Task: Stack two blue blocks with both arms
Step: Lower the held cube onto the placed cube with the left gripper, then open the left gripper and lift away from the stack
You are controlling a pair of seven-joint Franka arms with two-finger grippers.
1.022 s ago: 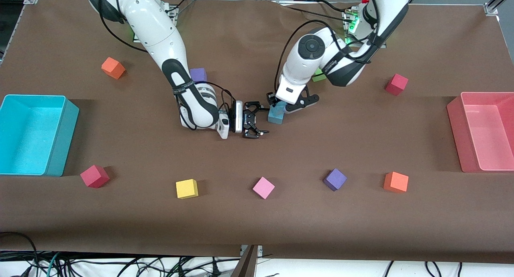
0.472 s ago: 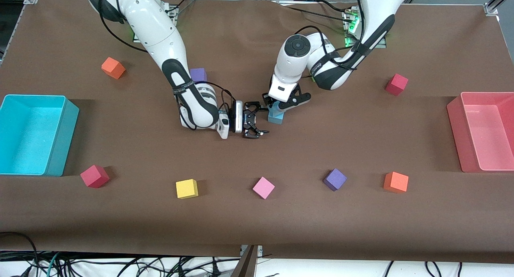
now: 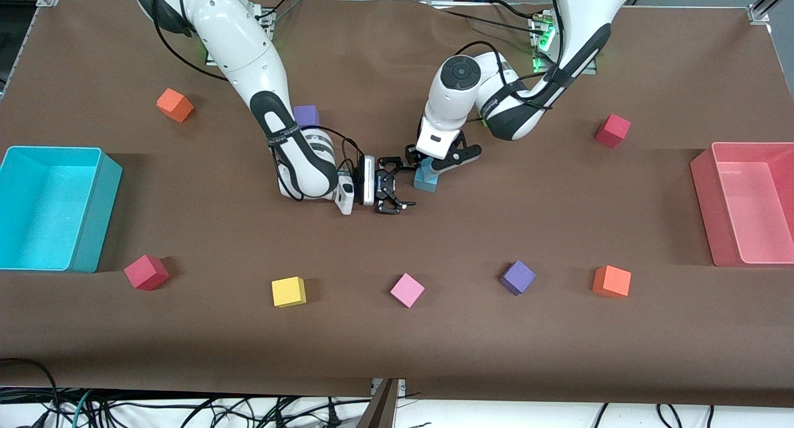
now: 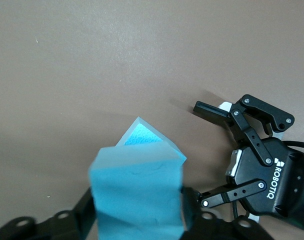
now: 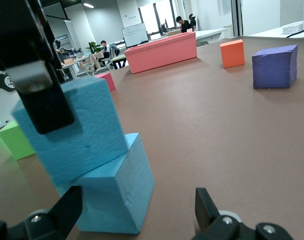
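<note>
Two sky-blue blocks stand stacked mid-table. The lower blue block (image 3: 425,182) (image 4: 149,136) (image 5: 117,197) rests on the brown cloth. The upper blue block (image 3: 429,165) (image 4: 137,185) (image 5: 79,132) sits on it, turned askew. My left gripper (image 3: 428,162) (image 4: 137,212) comes down from above, opening around the upper block, and one of its fingers (image 5: 39,95) lies flat against the block's side. My right gripper (image 3: 409,185) (image 4: 202,155) (image 5: 137,217) lies low over the cloth, open, facing the stack, the lower block just off its fingertips.
A purple cube (image 3: 306,114) lies by the right arm and a green cube (image 3: 493,118) under the left arm. Red (image 3: 146,271), yellow (image 3: 288,291), pink (image 3: 407,289), purple (image 3: 517,276) and orange (image 3: 611,281) cubes line the near side. A cyan bin (image 3: 93,229) and a pink bin (image 3: 704,211) stand at the table's ends.
The left wrist came down a little over the stack; in the last half second it barely moved. The right arm has held still.
</note>
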